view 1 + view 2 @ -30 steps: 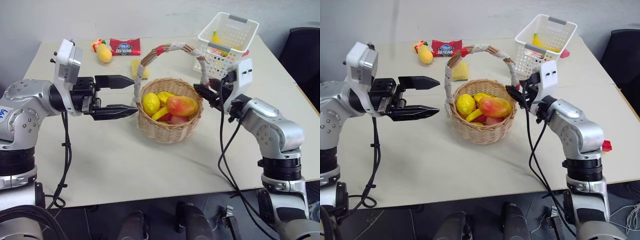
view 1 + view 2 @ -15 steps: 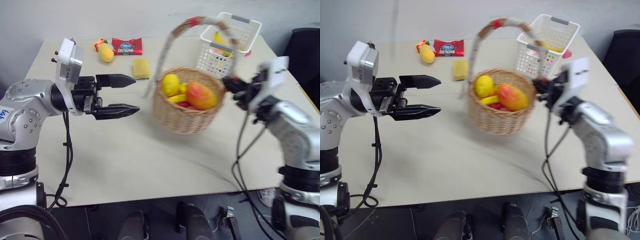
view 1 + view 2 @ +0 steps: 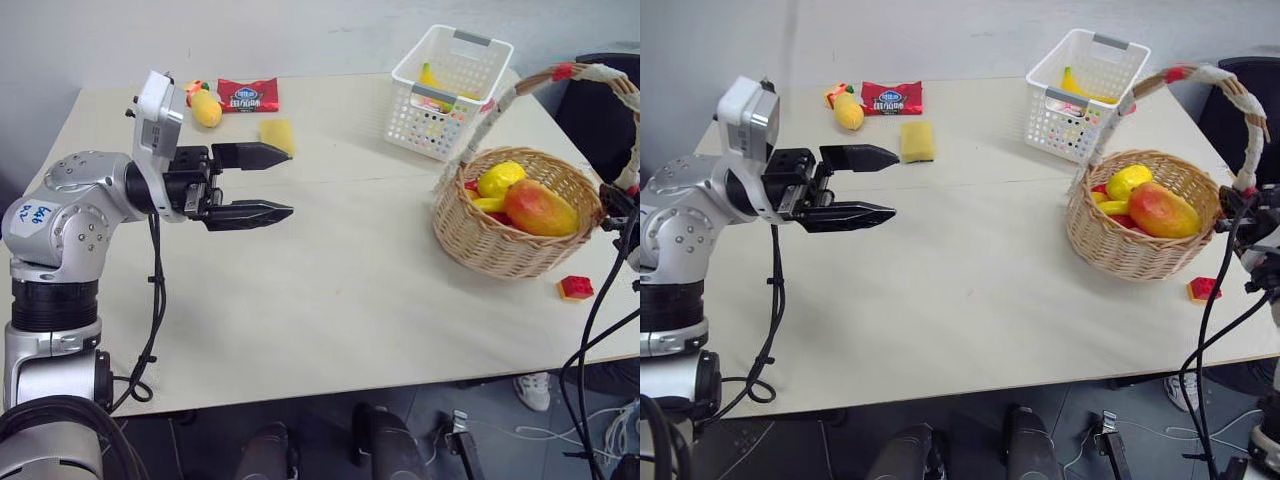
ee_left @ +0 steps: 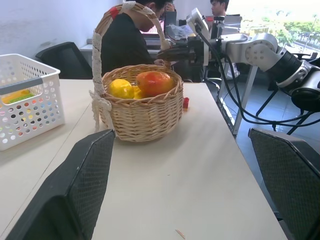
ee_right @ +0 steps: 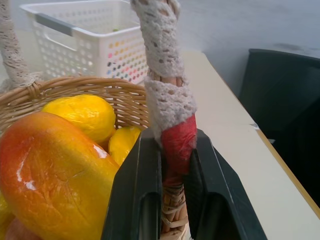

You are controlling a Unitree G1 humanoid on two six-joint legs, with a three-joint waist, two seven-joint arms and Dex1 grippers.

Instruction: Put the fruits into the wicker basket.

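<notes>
While the left arm reaches level across the table point(image 3: 330, 300), its gripper point(image 3: 268, 184) points right with fingers spread apart, holding nothing. At the table's right edge the right gripper point(image 5: 170, 200) is clamped on the wicker basket's point(image 3: 500, 240) handle near its base; the wrist view shows both fingers pinching the red tape there. Inside the basket lie the mango point(image 3: 540, 208) and lemon point(image 3: 500, 179). The left wrist view alone shows people seated behind. A red brick point(image 3: 575, 287) sits just beside the basket.
</notes>
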